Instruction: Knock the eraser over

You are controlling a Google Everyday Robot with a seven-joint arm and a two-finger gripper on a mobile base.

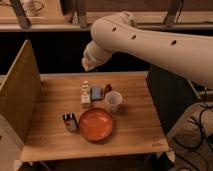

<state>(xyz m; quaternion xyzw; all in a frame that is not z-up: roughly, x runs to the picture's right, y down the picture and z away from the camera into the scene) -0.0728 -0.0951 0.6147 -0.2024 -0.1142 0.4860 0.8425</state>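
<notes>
The eraser [70,121] is a small black block with white marks. It stands upright near the table's front left, just left of the orange plate [96,124]. My big white arm reaches in from the right, high over the table. Its gripper end [86,63] hangs above the table's back edge, over the white-and-tan carton [86,95]. It is well behind and above the eraser and touches nothing.
A small blue block [96,92], a reddish item [107,88] and a white cup [113,101] stand behind the plate. An upright wooden panel [20,95] walls the table's left side. The table's right edge [155,125] drops off beside dark equipment.
</notes>
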